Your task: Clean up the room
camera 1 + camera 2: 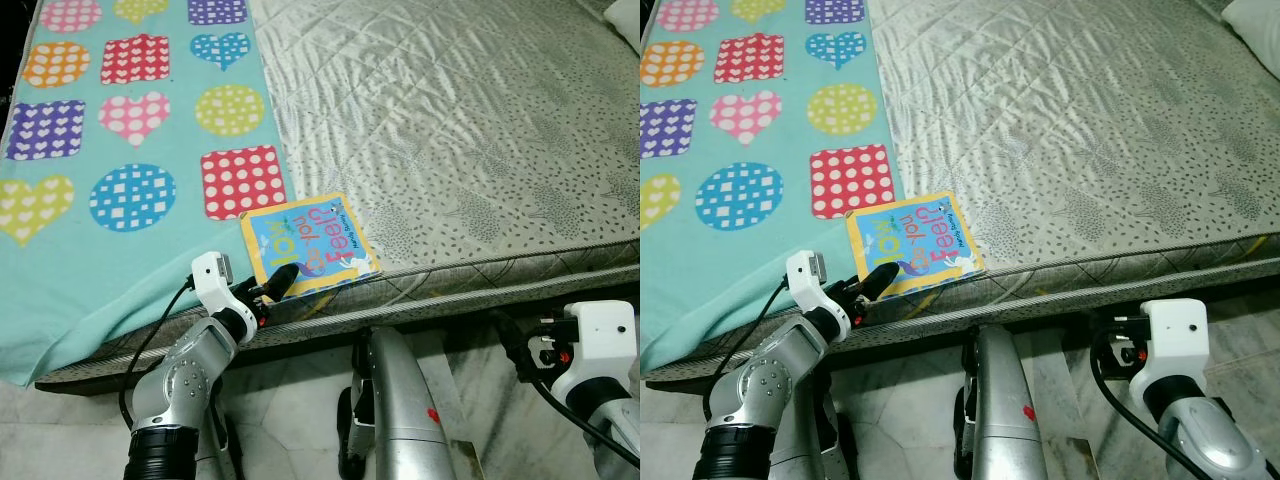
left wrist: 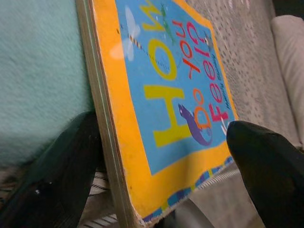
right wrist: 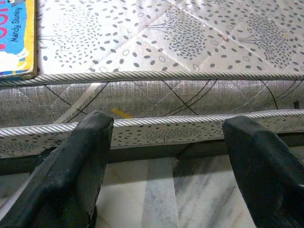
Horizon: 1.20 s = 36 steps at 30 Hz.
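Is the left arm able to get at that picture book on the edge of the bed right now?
Probably yes. The left pincer is already at the book, its open fingers either side of the near corner.

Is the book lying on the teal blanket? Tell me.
Partly, the book lies half on the blanket and half on the grey patterned mattress, at the near edge.

Yellow-bordered blue board book (image 1: 310, 246) flat at the mattress (image 1: 470, 130) edge.
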{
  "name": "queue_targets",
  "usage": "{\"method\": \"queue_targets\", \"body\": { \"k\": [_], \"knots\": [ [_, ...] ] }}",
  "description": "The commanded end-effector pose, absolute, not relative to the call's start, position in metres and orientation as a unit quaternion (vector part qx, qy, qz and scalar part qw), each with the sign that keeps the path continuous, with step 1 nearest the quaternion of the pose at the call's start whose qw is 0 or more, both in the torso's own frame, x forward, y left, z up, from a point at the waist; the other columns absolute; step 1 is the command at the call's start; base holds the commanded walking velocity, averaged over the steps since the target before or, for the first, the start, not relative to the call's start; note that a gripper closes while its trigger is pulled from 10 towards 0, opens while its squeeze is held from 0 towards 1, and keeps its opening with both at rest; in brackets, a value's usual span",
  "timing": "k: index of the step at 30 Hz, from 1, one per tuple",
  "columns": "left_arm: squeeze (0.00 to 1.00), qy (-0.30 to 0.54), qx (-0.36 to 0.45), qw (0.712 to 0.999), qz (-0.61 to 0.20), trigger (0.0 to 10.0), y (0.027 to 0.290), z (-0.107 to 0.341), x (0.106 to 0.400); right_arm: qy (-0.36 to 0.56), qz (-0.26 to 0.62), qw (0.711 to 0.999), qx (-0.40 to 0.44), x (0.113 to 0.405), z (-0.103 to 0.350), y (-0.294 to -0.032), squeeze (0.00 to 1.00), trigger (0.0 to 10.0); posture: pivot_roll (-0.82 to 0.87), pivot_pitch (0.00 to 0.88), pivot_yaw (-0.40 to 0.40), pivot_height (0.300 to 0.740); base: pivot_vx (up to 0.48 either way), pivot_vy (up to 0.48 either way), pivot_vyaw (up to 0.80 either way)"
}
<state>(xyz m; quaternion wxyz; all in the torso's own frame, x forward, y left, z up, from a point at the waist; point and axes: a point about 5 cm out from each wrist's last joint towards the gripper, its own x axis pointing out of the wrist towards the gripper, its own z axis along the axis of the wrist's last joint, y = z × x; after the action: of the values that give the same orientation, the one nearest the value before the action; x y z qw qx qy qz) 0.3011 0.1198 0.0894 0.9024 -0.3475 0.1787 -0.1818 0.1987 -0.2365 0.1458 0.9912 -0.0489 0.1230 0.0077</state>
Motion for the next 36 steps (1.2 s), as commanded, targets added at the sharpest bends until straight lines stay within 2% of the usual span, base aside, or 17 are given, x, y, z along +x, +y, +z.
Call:
{"method": "queue_targets", "body": {
  "k": [1,5,6,7,8,9,12,15,20,28,36],
  "knots": [
    [0.0,0.224,-0.373,0.88,-0.193,10.0,0.111,0.073,0.294,0.14,-0.004,0.989,-0.054,0.195,0.141,-0.242,0.0,10.0,-0.25,0.294,-0.058,0.53,0.0,0.0,0.0],
    [0.0,0.223,-0.384,0.871,-0.209,10.0,0.111,0.07,0.294,0.137,-0.005,0.989,-0.052,0.197,0.141,-0.241,0.0,10.0,-0.26,0.288,-0.057,0.53,0.0,0.0,0.0],
    [0.0,0.219,-0.392,0.868,-0.214,4.7,0.111,0.07,0.295,0.136,-0.005,0.989,-0.051,0.197,0.142,-0.241,0.0,10.0,-0.26,0.288,-0.056,0.53,0.0,0.0,0.0],
    [0.0,0.216,-0.395,0.866,-0.216,4.7,0.112,0.071,0.295,0.135,-0.004,0.99,-0.05,0.197,0.142,-0.241,0.0,10.0,-0.26,0.288,-0.056,0.53,0.0,0.0,0.0],
    [0.0,0.207,-0.401,0.865,-0.222,0.7,0.112,0.072,0.297,0.132,0.0,0.99,-0.046,0.197,0.143,-0.24,0.0,10.0,-0.26,0.283,-0.055,0.53,0.0,0.0,0.0],
    [0.0,0.204,-0.406,0.861,-0.227,0.0,0.112,0.073,0.298,0.129,0.013,0.991,-0.039,0.198,0.144,-0.239,0.0,10.0,-0.26,0.282,-0.055,0.53,0.0,0.0,0.0],
    [0.0,0.196,-0.41,0.859,-0.237,0.0,0.112,0.074,0.299,0.119,0.058,0.991,-0.009,0.198,0.148,-0.232,0.0,10.0,-0.26,0.282,-0.054,0.53,0.0,0.0,0.0],
    [0.0,0.185,-0.419,0.857,-0.235,0.0,0.113,0.073,0.3,0.134,0.164,0.975,0.062,0.191,0.15,-0.212,0.0,10.0,-0.27,0.28,-0.053,0.53,0.0,0.0,0.0],
    [0.0,0.176,-0.421,0.861,-0.227,0.0,0.116,0.072,0.302,0.152,0.226,0.959,0.081,0.181,0.149,-0.201,0.0,10.0,-0.27,0.279,-0.052,0.53,0.0,0.0,0.0],
    [0.0,0.155,-0.436,0.859,-0.217,0.0,0.122,0.072,0.306,0.155,0.217,0.961,0.075,0.183,0.147,-0.201,0.0,10.0,-0.26,0.274,-0.05,0.53,0.0,0.0,0.0],
    [0.0,0.135,-0.468,0.843,-0.228,0.0,0.122,0.075,0.308,0.148,0.194,0.968,0.057,0.188,0.146,-0.207,0.0,10.0,-0.26,0.268,-0.048,0.53,0.0,0.0,0.0]
  ]
}}
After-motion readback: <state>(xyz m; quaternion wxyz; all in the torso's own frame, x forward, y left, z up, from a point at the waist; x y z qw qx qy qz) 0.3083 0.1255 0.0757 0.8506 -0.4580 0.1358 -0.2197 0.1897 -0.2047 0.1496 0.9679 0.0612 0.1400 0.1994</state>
